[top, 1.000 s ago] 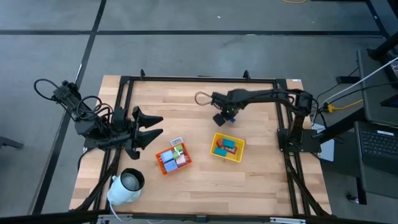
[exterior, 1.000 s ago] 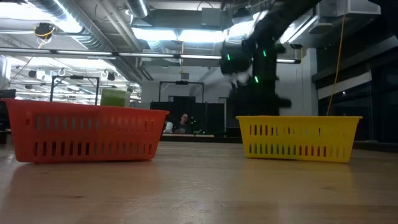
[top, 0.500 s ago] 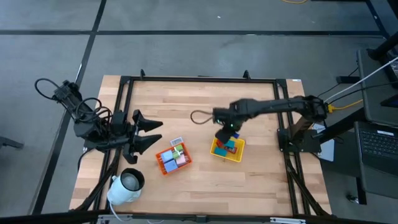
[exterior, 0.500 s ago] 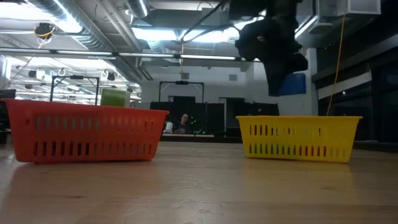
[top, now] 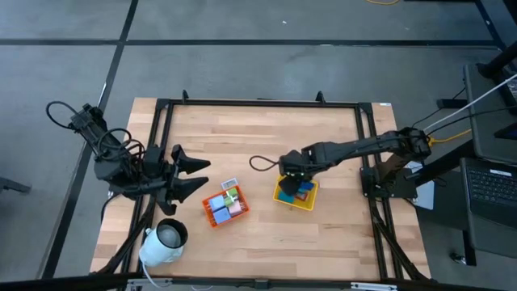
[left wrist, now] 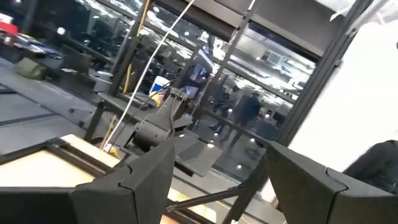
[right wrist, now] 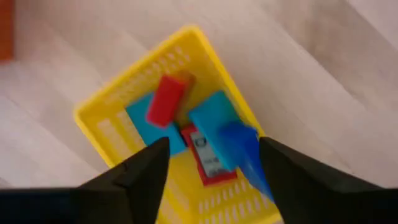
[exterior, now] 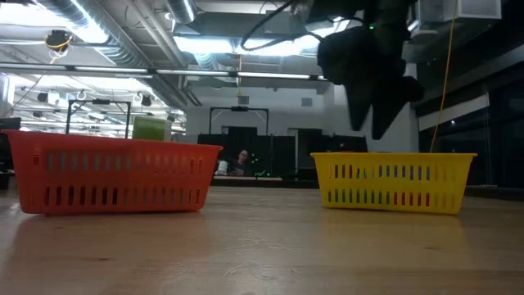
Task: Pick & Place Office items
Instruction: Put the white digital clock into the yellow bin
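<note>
Two trays stood on the table [top: 323, 129]: an orange tray [top: 224, 206] toward the left arm and a yellow tray [top: 295, 192] under the right arm. The right gripper [top: 292, 171] hung directly above the yellow tray, its fingers spread wide in the right wrist view with nothing clamped between them; a blue piece [right wrist: 244, 152] appeared blurred between the fingers and the tray, seemingly loose and on its way down. The step in hand was judged to be the release of one office item into the yellow tray. That tray already held a red piece [right wrist: 165, 101], light blue pieces [right wrist: 214, 124] and a red item with a pale label [right wrist: 208, 158]; the orange tray held several small pieces in pink, green, blue and white, not separable from above. The left gripper [top: 194, 175] waited at the table's left side, fingers parted and empty, aimed toward the room. The next move would call for lifting the right gripper clear of the tray wall and finding a further piece, with a small white device seen loose on the table beside the orange tray. Whether the blue piece had landed could not be told; the low view showed only the tray walls, contents hidden, and the right gripper as a dark mass overhead.
</note>
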`<action>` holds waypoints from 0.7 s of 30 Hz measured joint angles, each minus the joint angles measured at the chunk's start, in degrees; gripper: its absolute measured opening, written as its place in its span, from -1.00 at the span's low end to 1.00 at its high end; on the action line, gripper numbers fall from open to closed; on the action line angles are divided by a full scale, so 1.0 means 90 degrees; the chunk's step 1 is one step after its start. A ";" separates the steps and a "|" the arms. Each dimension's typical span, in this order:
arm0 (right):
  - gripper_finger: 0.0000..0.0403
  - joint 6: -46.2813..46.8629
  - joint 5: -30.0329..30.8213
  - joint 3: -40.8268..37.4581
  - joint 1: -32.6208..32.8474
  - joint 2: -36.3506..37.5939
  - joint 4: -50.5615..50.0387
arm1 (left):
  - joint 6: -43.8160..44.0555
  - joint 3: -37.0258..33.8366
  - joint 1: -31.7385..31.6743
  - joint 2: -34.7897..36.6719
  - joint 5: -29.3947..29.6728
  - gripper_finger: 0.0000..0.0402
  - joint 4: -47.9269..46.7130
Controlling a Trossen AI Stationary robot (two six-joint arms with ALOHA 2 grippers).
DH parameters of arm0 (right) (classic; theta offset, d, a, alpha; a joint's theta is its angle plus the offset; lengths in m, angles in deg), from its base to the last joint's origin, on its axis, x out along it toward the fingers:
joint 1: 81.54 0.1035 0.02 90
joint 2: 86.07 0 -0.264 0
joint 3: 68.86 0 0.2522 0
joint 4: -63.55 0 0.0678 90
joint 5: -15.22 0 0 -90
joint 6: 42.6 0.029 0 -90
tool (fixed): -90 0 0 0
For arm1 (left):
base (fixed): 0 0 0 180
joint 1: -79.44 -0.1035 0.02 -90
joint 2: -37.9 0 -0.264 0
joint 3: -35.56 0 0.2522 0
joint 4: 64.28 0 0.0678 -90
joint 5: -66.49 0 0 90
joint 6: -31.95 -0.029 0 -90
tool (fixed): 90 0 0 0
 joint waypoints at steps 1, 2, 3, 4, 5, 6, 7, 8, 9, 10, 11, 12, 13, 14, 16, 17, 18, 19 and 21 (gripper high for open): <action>0.27 0.0029 0.0009 0.0022 0.0024 0.0000 0.0067 | 0.0037 0.0000 0.0000 0.0000 0.0093 0.23 -0.0043; 0.31 0.0023 0.0066 0.0066 0.0057 0.0007 0.0130 | 0.0102 0.0000 0.0000 0.0000 0.0249 0.23 -0.0122; 0.35 -0.0009 0.0156 0.0125 0.0112 0.0037 0.0226 | 0.0207 0.0000 0.0000 0.0003 0.0420 0.23 -0.0259; 0.37 -0.0031 0.0297 0.0214 0.0180 0.0075 0.0321 | 0.0342 0.0000 0.0000 0.0013 0.0548 0.23 -0.0458; 0.39 -0.0090 0.0490 0.0321 0.0235 0.0133 0.0409 | 0.0522 0.0000 -0.0001 0.0033 0.0618 0.23 -0.0709; 0.39 -0.0203 0.0719 0.0445 0.0279 0.0199 0.0452 | 0.0741 0.0000 -0.0014 0.0055 0.0624 0.23 -0.0942; 0.39 -0.0295 0.0939 0.0572 0.0304 0.0264 0.0483 | 0.0964 0.0024 -0.0038 0.0065 0.0621 0.23 -0.1232; 0.39 -0.0394 0.1139 0.0721 0.0292 0.0317 0.0543 | 0.1187 0.0090 -0.0076 0.0064 0.0592 0.23 -0.1611; 0.39 -0.0527 0.1279 0.0868 0.0247 0.0354 0.0642 | 0.1384 0.0174 -0.0138 0.0059 0.0527 0.22 -0.2005; 0.38 -0.0681 0.1316 0.1003 0.0176 0.0367 0.0729 | 0.1589 0.0294 -0.0218 0.0053 0.0462 0.21 -0.2480; 0.38 -0.0837 0.1270 0.1130 0.0083 0.0366 0.0778 | 0.1862 0.0441 -0.0319 0.0042 0.0388 0.20 -0.3012; 0.37 -0.0978 0.1154 0.1241 -0.0017 0.0361 0.0798 | 0.2214 0.0614 -0.0448 0.0021 0.0288 0.18 -0.3588; 0.37 -0.1063 0.1009 0.1318 -0.0120 0.0352 0.0840 | 0.2715 0.0806 -0.0618 -0.0001 0.0117 0.17 -0.4334; 0.37 -0.1087 0.0862 0.1383 -0.0229 0.0319 0.0950 | 0.3239 0.0979 -0.0817 -0.0037 -0.0172 0.15 -0.5089; 0.37 -0.1093 0.0498 0.1434 -0.0463 0.0278 0.1135 | 0.4097 0.1329 -0.1311 -0.0185 -0.0916 0.11 -0.6588; 0.37 -0.1070 0.0328 0.1448 -0.0582 0.0268 0.1150 | 0.4520 0.1473 -0.1573 -0.0267 -0.1262 0.08 -0.7394; 0.37 -0.1050 0.0187 0.1469 -0.0678 0.0242 0.1278 | 0.4923 0.1580 -0.1818 -0.0348 -0.1607 0.06 -0.8211; 0.37 -0.1030 0.0070 0.1483 -0.0759 0.0227 0.1439 | 0.5286 0.1628 -0.2021 -0.0417 -0.1995 0.04 -0.8942; 0.37 -0.1005 -0.0019 0.1482 -0.0855 0.0221 0.1404 | 0.5589 0.1580 -0.2382 -0.0552 -0.2883 0.00 -0.9988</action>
